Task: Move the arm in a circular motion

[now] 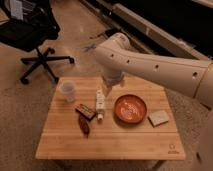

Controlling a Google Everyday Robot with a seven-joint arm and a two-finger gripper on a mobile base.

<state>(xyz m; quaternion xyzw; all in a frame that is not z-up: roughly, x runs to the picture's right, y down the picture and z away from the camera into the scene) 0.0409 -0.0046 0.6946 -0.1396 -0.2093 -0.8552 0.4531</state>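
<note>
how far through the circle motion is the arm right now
Done: nothing visible marks a finished circle. In hand: the arm reaches over the wooden table, and its hand hangs well above the far end of the white bottle, left of the orange bowl; it does not touch the bottle. Left: one moment cannot show how much of the circle remains.
</note>
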